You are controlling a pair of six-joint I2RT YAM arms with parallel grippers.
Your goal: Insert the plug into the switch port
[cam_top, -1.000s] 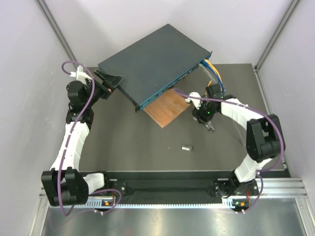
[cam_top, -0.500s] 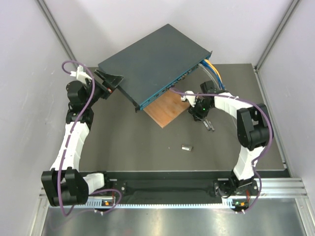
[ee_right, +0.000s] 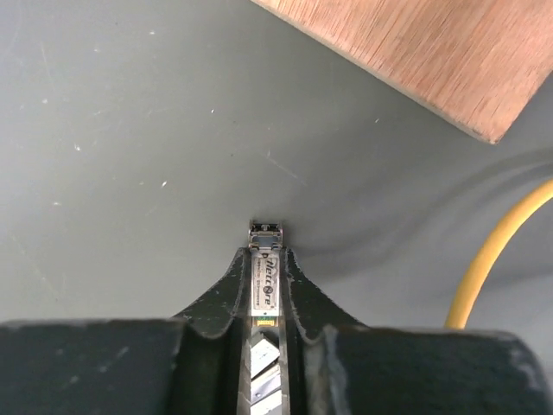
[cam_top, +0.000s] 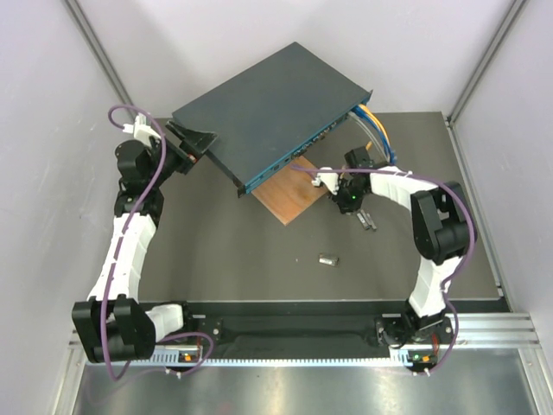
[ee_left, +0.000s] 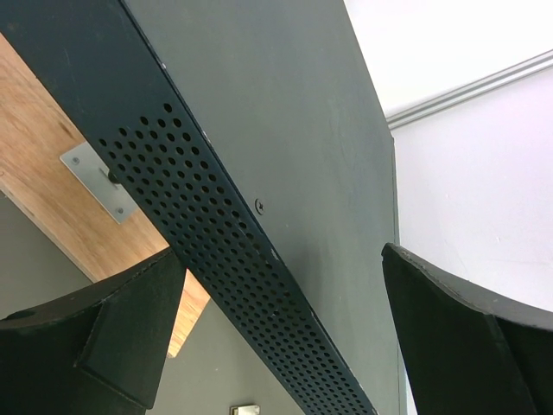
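Now pinches small silver labelled metal plug (ee_right: 263, 232) in right gripper (ee_right: 264, 262); spreads left gripper (ee_left: 278, 298) wide, seemingly astride flat dark blue-grey metal switch (ee_left: 285, 130).

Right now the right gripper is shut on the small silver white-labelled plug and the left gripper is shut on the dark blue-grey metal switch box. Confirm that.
The left gripper is open, not shut: the left wrist view shows its black fingers wide apart astride the perforated edge of the dark blue-grey metal switch box. The right gripper is indeed shut on the small silver white-labelled plug.
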